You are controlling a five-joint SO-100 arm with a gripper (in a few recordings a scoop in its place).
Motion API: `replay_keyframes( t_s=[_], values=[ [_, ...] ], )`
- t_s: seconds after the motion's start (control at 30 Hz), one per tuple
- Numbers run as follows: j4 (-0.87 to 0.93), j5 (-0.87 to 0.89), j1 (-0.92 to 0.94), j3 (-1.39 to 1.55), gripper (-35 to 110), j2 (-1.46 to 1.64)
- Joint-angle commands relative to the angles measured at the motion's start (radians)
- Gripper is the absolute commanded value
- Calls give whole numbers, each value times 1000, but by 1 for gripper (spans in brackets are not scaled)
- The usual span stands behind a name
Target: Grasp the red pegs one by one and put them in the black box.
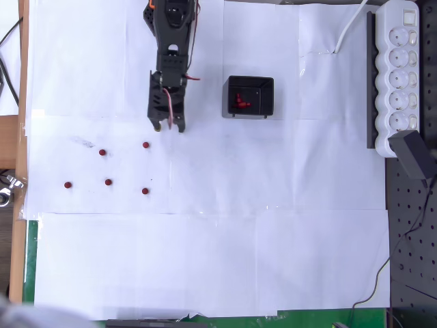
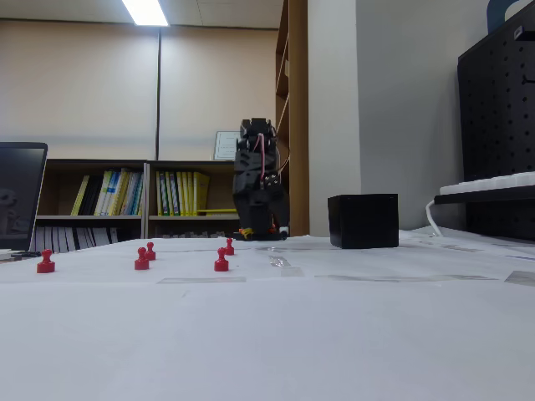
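Note:
Several red pegs lie loose on the white paper left of centre, among them peg point(image 1: 145, 145), peg point(image 1: 102, 152) and peg point(image 1: 67, 184). The fixed view shows them standing upright, such as peg point(image 2: 221, 261) and peg point(image 2: 46, 263). The black box point(image 1: 266, 85) sits right of the arm, with red pegs point(image 1: 240, 101) inside; it is box point(image 2: 363, 220) from the side. My gripper point(image 1: 169, 126) hangs low over the paper, left of the box and just above the nearest peg in the overhead view. It is open, with nothing between its fingers. In the fixed view, the gripper point(image 2: 261, 230) points down.
A white power strip point(image 1: 401, 75) runs along the right edge, with a black adapter point(image 1: 414, 154) and cables. A black pegboard point(image 1: 413, 260) lies at lower right. The table's wooden edge point(image 1: 23, 82) borders the left side.

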Motion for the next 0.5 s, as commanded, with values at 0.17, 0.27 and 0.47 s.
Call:
replay_keyframes(
  t_s=[0.17, 0.27, 0.47],
  values=[
    [-278, -12, 48, -60, 22, 43],
    [-313, -12, 58, -69, 22, 63],
    [-402, 2, 80, -89, 22, 100]
  ],
)
